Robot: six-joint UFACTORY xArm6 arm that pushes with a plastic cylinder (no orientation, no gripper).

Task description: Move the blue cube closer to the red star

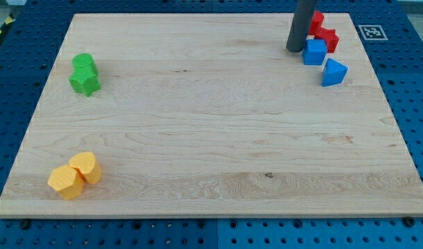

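The blue cube point(314, 52) sits near the view's top right corner of the wooden board. The red star point(327, 39) lies just above and right of it, touching or nearly touching. Another red block point(316, 23) lies above the star, partly hidden by the rod. My tip point(294, 49) rests on the board just left of the blue cube, very close to its left side. A second blue block point(334, 72), wedge-like, lies just below and right of the cube.
Two green blocks point(84, 75) sit together at the view's left. Two yellow-orange blocks point(75, 176) sit together at the bottom left. The board's edge point(211, 211) borders a blue perforated table. A printed marker point(371, 32) sits at top right.
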